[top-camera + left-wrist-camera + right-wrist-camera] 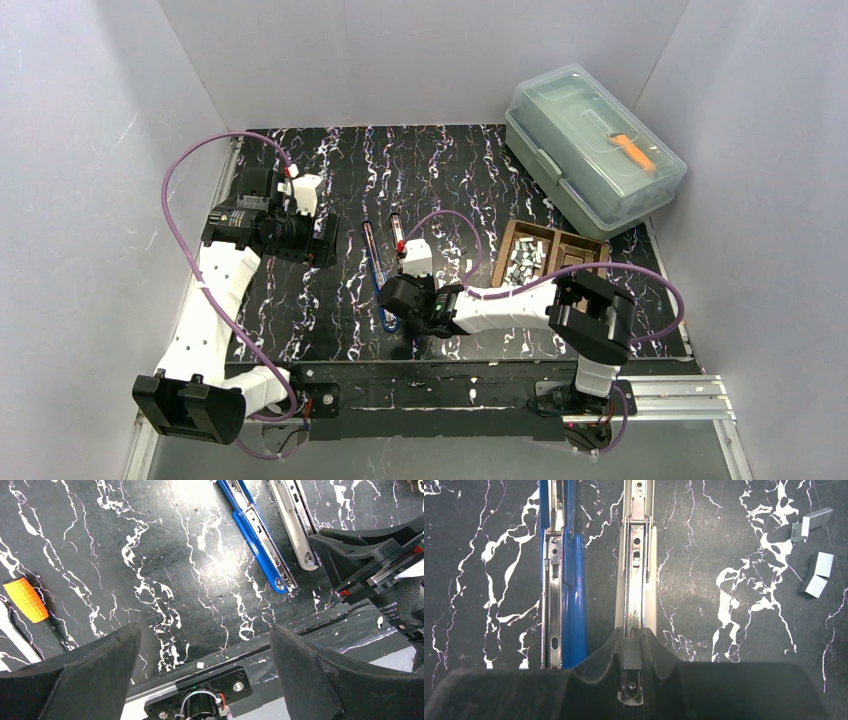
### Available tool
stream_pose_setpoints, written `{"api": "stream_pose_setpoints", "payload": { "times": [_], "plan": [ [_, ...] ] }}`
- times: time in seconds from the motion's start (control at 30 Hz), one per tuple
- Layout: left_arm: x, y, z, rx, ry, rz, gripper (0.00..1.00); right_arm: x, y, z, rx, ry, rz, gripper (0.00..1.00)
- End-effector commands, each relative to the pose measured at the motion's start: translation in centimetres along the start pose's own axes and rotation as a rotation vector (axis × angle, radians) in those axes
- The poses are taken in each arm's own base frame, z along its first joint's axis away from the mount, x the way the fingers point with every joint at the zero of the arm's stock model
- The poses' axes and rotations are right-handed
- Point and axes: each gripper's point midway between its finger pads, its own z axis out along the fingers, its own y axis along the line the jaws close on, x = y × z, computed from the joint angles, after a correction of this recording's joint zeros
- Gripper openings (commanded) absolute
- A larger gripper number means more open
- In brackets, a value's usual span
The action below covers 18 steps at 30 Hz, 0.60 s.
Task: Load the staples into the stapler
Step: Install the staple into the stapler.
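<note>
Two opened staplers lie side by side on the black marbled table, a blue one (568, 580) and a beige one (650, 580). My right gripper (632, 652) is shut on a short grey strip of staples (632, 659), held right over the near end of the beige stapler's metal channel. Whether the strip touches the channel I cannot tell. From above, the right gripper (398, 298) sits at the staplers' near ends. My left gripper (206, 647) is open and empty, hovering left of the blue stapler (257, 535).
Loose staple strips (819, 572) lie on the table to the right. A brown tray (560, 240) holds more staples (523, 264). A clear lidded box (595, 150) stands at the back right. An orange-handled tool (25, 600) lies near the left gripper.
</note>
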Motion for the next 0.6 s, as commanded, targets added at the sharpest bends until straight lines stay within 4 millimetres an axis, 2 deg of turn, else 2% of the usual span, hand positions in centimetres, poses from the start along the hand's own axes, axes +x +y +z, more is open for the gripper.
{"api": "stream_pose_setpoints", "payload": {
  "times": [0.0, 0.17, 0.4, 0.5, 0.57],
  "plan": [
    [-0.1, -0.2, -0.7, 0.005, -0.021, 0.009, 0.99, -0.4, -0.4, 0.0, 0.011, -0.014, 0.005, 0.05],
    [-0.2, -0.2, -0.8, 0.004, -0.025, 0.011, 0.99, -0.3, -0.4, 0.0, 0.01, -0.01, 0.001, 0.27],
    [-0.2, -0.2, -0.7, 0.006, -0.023, 0.01, 0.99, -0.6, -0.4, -0.2, 0.007, -0.015, 0.007, 0.43],
    [-0.2, -0.3, -0.7, 0.008, -0.024, 0.01, 0.99, -1.3, -0.3, -0.6, -0.003, -0.027, 0.019, 0.44],
    [-0.2, -0.3, -0.7, 0.012, -0.023, 0.007, 0.99, -1.9, -0.6, -1.2, -0.006, -0.041, 0.035, 0.39]
  ]
}}
